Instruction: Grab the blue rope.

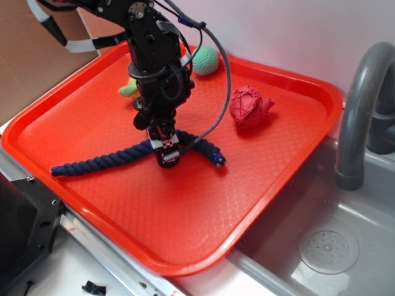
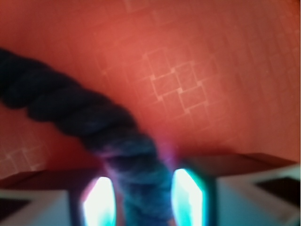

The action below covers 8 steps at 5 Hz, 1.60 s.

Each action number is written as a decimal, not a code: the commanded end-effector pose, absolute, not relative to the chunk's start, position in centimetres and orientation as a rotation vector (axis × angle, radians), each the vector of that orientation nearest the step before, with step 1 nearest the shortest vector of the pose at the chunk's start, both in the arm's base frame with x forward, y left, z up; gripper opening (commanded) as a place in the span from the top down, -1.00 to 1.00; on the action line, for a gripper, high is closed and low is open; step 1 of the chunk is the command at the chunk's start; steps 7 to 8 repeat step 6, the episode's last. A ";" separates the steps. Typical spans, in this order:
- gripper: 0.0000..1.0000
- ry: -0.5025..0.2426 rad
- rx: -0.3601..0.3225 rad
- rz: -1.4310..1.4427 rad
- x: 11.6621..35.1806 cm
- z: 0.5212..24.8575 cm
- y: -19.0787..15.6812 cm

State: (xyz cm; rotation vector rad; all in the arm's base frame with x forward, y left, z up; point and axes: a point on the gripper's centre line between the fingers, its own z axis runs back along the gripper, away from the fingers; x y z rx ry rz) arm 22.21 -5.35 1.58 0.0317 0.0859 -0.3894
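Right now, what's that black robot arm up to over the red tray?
The black robot arm's gripper is down on a long, dark navy twisted fabric rope lying on the red plastic tray. In the wrist view the rope passes between the two fingers, which sit close on either side; whether they are squeezing it is unclear. A red knitted toy and a green crocheted ball lie untouched farther back.

The long, thick, dark navy twisted fabric rope [image 1: 99,163] [image 2: 70,110] lies wavy on the tray's near-left middle, running from a left end to a right end, humped up at its middle.
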 end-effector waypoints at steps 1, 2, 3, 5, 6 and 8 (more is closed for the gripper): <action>1.00 0.115 0.021 -0.251 22.7 4.8 -3.7; 1.00 0.064 -0.007 -0.065 22.5 9.7 -3.0; 1.00 0.005 -0.072 0.082 21.8 14.7 -2.0; 1.00 -0.125 -0.101 0.206 20.5 23.8 -0.2; 1.00 -0.116 -0.010 0.065 20.8 23.8 -0.6; 1.00 -0.116 -0.010 0.065 20.8 23.8 -0.6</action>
